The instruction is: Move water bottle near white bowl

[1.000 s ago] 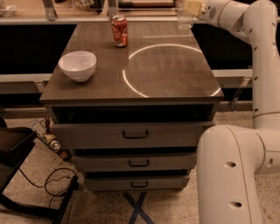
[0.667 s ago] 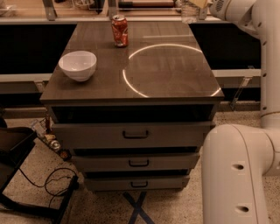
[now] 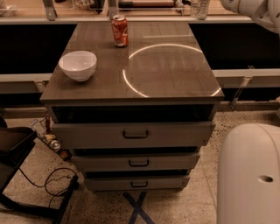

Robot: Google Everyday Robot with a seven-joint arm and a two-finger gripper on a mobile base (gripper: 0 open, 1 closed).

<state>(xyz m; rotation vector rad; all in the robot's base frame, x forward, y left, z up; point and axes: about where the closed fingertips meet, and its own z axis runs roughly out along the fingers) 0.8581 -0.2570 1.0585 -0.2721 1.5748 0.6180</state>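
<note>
Bottle (image 3: 200, 9), only its lower part showing at the top edge past the table's (image 3: 175, 87) far right corner, is well apart from the bowl (image 3: 78, 64); the gripper is out of view, so I cannot tell its grip.

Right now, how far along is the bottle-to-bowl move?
Nothing delivered. The water bottle shows at the top edge, beyond the far right corner of the table. The gripper is cut off above the frame, so the grasp is unconfirmed. Left: carry it to the white bowl, front left.
</note>
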